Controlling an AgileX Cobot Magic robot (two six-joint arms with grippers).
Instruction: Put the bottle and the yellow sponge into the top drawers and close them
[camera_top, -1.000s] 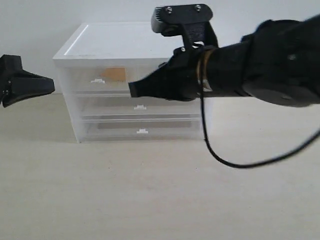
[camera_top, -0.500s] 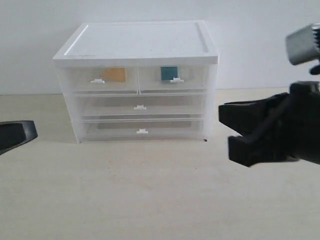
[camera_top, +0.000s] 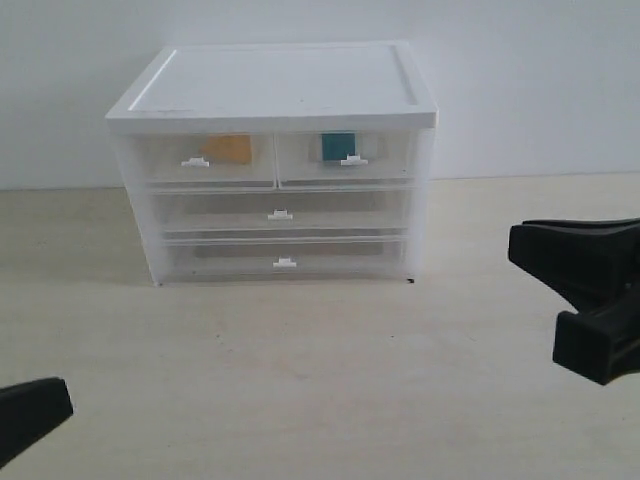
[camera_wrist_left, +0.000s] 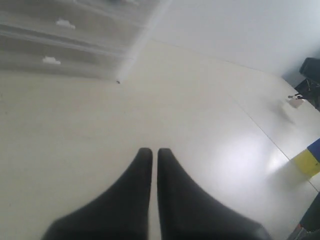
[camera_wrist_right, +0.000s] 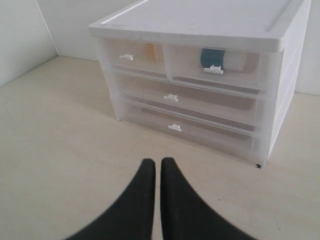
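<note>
Upper row of white-topped cabinet (camera_top: 270, 90): both half-width fronts pushed in flush, level with the full-width drawers (camera_top: 330, 212) below. Inside left top drawer (camera_top: 165, 162), behind the clear front: yellow sponge (camera_top: 228, 149). Inside right top drawer (camera_top: 392, 160): bottle (camera_top: 338, 145), teal body and white cap, apparently on its side as seen from the right wrist. Left gripper (camera_wrist_left: 151, 152): well above the table (camera_top: 300, 360) at near left, well apart from the cabinet, jaws pressed together with only a hairline between, nothing in them. Right gripper (camera_wrist_right: 154, 162): at right, nearer than the cabinet and well apart from it, jaws likewise closed and empty. Judged step: the very end of the job, with both items stowed, both drawers closed and both arms off the work. Next move, by judgement: little beyond a check of each front for full seating. If either one proud, a closed-fingertip push square on the front beside the white tab handles (camera_top: 354, 160), gentle enough not to slide the light cabinet toward the far wall. Otherwise, retreat to rest, away from the drawers.
</note>
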